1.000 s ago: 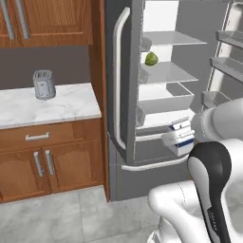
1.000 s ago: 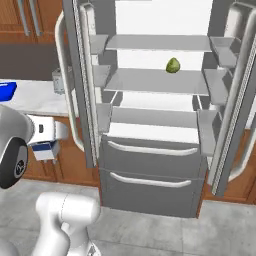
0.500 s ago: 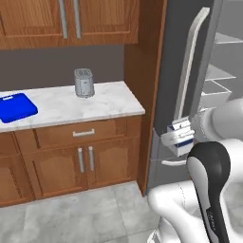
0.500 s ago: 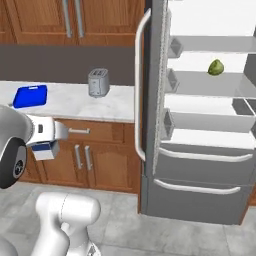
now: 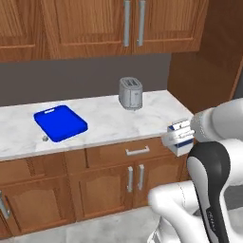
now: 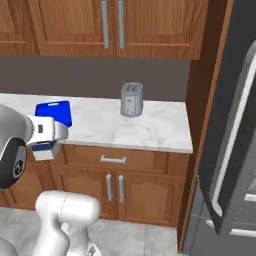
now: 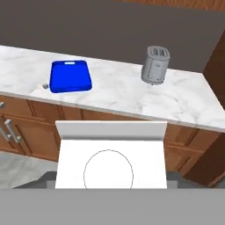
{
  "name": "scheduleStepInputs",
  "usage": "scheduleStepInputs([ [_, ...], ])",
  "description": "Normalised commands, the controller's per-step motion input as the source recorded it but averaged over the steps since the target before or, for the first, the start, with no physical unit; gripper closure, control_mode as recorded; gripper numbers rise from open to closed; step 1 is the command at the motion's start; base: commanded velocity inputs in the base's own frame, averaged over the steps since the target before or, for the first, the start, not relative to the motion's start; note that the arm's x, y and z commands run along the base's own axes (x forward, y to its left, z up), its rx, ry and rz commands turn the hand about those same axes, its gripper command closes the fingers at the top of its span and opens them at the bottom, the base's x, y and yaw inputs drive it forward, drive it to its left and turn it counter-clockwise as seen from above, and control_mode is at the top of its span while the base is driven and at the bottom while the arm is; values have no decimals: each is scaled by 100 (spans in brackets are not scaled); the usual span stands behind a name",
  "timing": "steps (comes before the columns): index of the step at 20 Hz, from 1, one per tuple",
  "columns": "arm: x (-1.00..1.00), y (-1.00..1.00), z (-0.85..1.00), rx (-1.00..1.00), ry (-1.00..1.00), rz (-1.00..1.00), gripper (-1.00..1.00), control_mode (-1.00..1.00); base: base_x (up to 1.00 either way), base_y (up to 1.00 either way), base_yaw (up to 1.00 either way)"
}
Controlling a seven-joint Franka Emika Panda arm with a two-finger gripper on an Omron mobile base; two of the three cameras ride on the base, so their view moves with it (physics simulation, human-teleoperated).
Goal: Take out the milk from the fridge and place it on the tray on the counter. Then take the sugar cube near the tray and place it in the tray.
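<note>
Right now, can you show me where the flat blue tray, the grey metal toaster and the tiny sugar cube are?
flat blue tray (image 5: pixel 60 123), left base view, bare middle.
grey metal toaster (image 5: pixel 130 93), left base view, front face.
tiny whitish sugar cube (image 7: pixel 45 85), hand view, its top.

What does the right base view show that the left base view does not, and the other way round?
The right base view alone shows the large grey-and-white fridge with its long grey bar handle, at the right edge. The left base view alone shows the tiny whitish-grey sugar cube, lying on the marble just beside the tray. Both share the flat bright blue tray, the grey metal toaster, the white marble counter over brown cabinets, and the gripper shut on the small white milk carton with a blue band.
</note>
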Motion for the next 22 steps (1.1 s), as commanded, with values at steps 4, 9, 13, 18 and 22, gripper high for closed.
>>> scheduleStepInputs([
  [4, 0, 0, 0, 0, 0, 0, 100, 100, 85, 100, 2],
  [9, 0, 0, 0, 0, 0, 0, 100, 100, 47, 93, 9],
  [13, 0, 0, 0, 0, 0, 0, 100, 100, 31, 11, 9],
  [18, 0, 0, 0, 0, 0, 0, 100, 100, 64, 26, 3],
  [22, 0, 0, 0, 0, 0, 0, 100, 100, 94, 56, 0],
])
